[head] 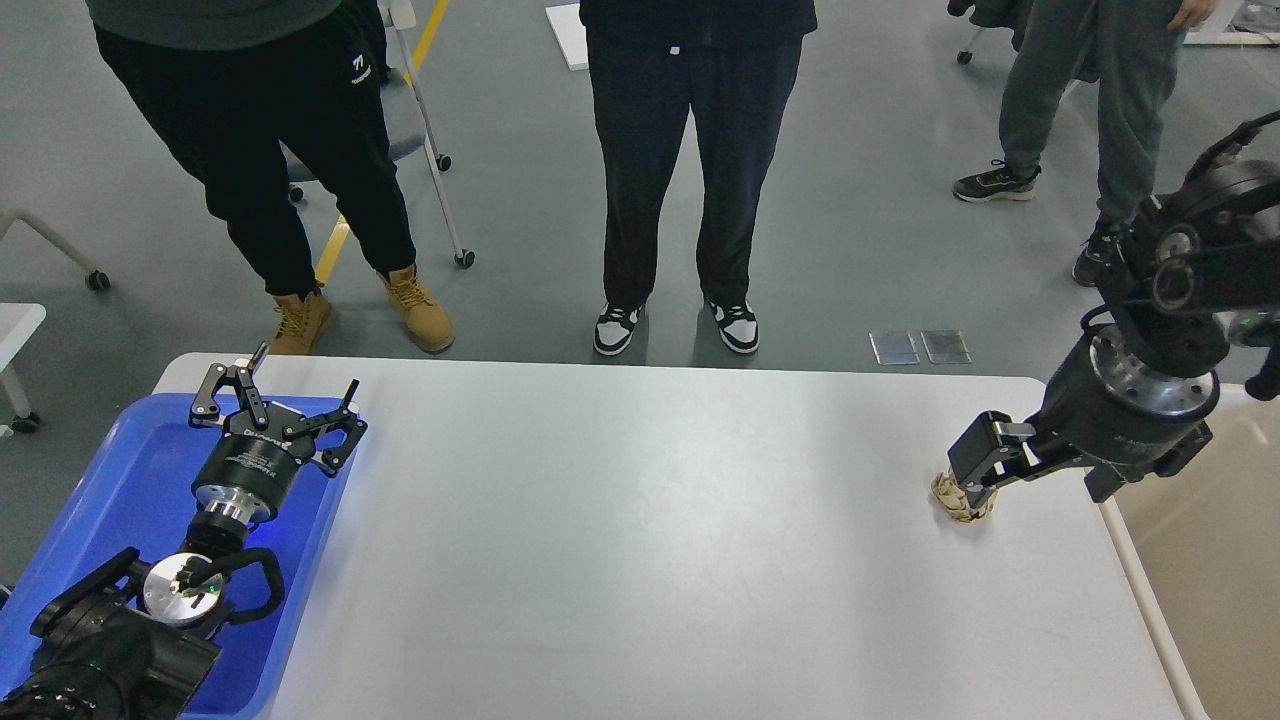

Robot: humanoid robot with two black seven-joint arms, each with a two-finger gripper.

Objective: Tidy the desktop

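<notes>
The desk [640, 520] fills the lower middle of the frame, its white-grey top almost bare. The one loose thing on it is a crumpled wad of tan paper [962, 499] at the right, close to the desk's right edge. The right tool [968, 478] is above that wad, its fingers open, so the step in hand looks like the pick-up of the last piece of litter.

The beige bin [1215, 560] lies just past the desk's right edge, in the lower right of the frame. The next move, as I judge it, calls for lowering the open fingers to the wad and gripping it, a short carry to the right over the bin, and a release there. The paper is light and springy, so a loose hold could let it slip.

The left tool [280, 405] hovers over the blue tray [120, 500] at the lower left, fingers spread wide and holding nothing.

There is small white lettering on the left tool's body, too small to read. A white logo shows on the trousers [250, 110] of the person at upper left; I cannot make out its words.
</notes>
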